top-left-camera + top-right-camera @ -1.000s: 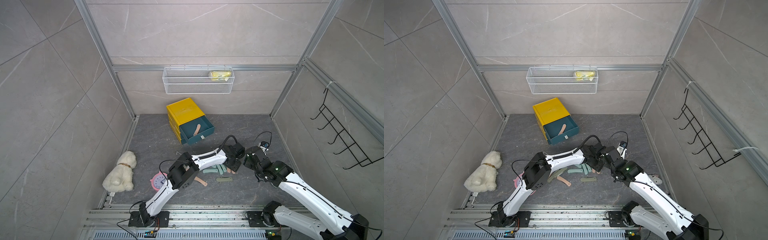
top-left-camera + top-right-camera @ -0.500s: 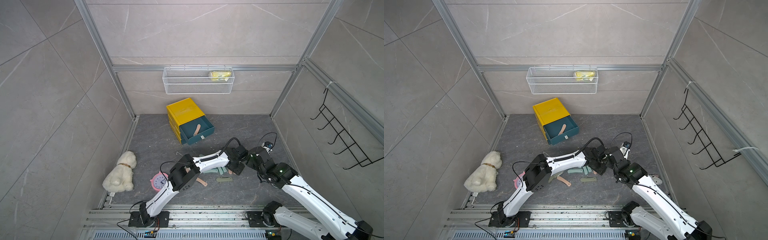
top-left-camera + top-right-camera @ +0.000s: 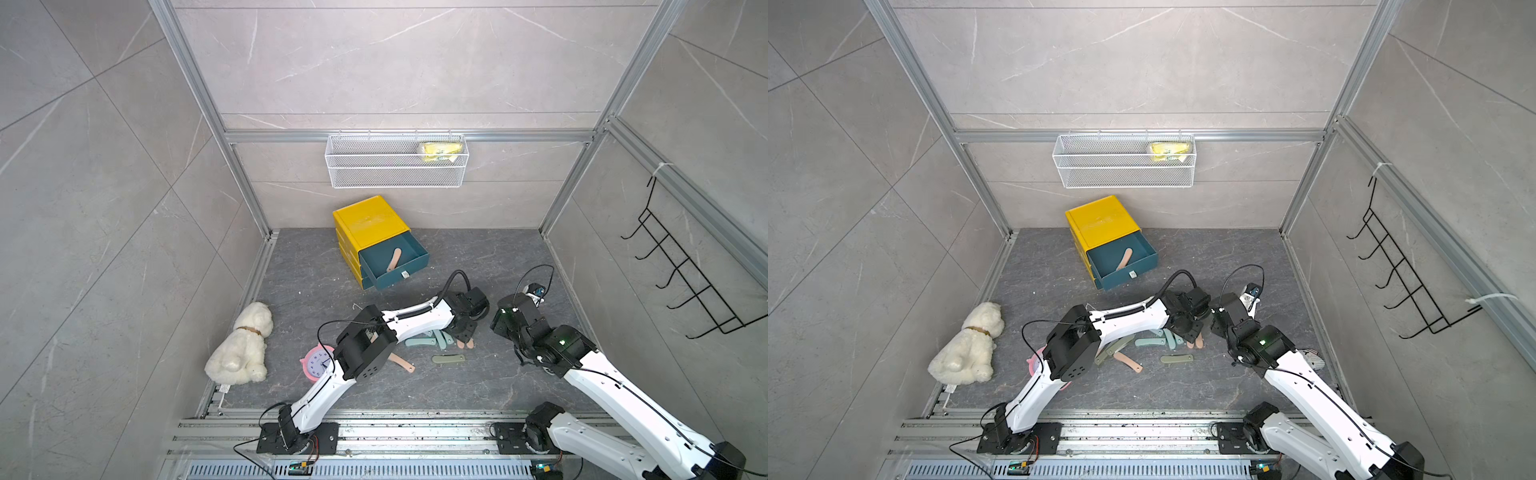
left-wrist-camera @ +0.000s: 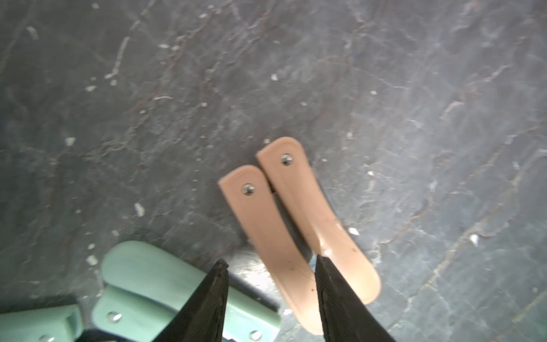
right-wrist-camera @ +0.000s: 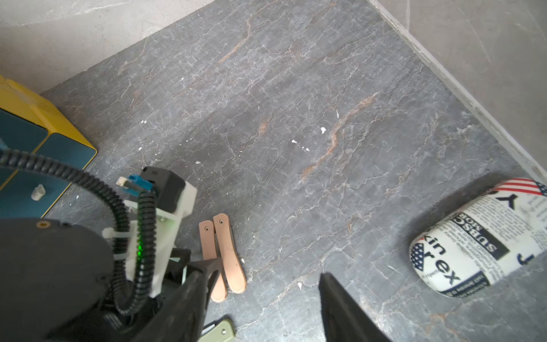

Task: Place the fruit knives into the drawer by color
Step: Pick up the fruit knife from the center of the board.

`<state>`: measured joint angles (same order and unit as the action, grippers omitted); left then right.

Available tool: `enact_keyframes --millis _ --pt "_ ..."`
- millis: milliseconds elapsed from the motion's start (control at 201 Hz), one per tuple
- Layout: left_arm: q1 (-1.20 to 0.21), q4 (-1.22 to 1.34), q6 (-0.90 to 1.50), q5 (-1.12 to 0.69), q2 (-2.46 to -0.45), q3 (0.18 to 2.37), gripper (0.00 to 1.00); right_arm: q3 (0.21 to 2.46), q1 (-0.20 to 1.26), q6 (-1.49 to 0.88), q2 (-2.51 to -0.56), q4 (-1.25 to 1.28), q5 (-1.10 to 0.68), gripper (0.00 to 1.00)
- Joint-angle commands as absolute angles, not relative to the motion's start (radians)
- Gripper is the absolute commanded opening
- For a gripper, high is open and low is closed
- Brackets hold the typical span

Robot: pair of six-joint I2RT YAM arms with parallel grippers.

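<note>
Four pink fruit knives (image 3: 394,259) show, with one yellow drawer chest (image 3: 370,220), one plush dog (image 3: 241,345), one clock (image 3: 316,362) and one basket (image 3: 395,178).

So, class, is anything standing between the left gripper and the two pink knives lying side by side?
Nothing visible does. The left gripper hangs right over the two pink knives, jaws open either side of one. The teal knives lie beside them, not in between.

You saw the yellow-cased plastic chest (image 3: 368,220) at centre frame in both top views, its top dark teal drawer (image 3: 386,279) pulled open, one curved salmon-pink plastic knife (image 3: 394,259) lying inside. Lower right of it, two touching pink knives (image 4: 260,222), pale teal knives (image 3: 419,342) and an olive green knife (image 3: 448,358) lay flat.
</note>
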<state>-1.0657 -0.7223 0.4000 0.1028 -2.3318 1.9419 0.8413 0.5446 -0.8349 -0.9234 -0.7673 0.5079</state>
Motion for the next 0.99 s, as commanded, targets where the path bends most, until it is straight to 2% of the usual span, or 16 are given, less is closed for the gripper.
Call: enact_keyframes --millis 0,179,299,468,816,985 --pt "-1.061 -0.793 0.39 0.127 -2.362 1.997 0.52 0.853 0.54 -0.83 -0.907 -0.791 0.509 0.64" --pt "-1.057 -0.871 0.363 0.121 -2.399 2.058 0.52 0.86 0.539 -0.826 -0.904 -0.789 0.508 0.64" --pt "-1.058 -0.873 0.361 0.065 -2.402 2.095 0.58 0.848 0.538 -0.828 -0.899 -0.785 0.512 0.64" --pt "-1.063 -0.957 0.346 0.066 -2.476 2.187 0.57 0.836 0.536 -0.831 -0.896 -0.783 0.508 0.65" --pt "-1.051 -0.981 0.332 0.153 -2.468 2.096 0.55 0.839 0.532 -0.837 -0.897 -0.764 0.486 0.64" --pt "-1.032 -0.975 0.291 0.112 -2.458 2.072 0.53 0.838 0.532 -0.837 -0.903 -0.759 0.481 0.64"
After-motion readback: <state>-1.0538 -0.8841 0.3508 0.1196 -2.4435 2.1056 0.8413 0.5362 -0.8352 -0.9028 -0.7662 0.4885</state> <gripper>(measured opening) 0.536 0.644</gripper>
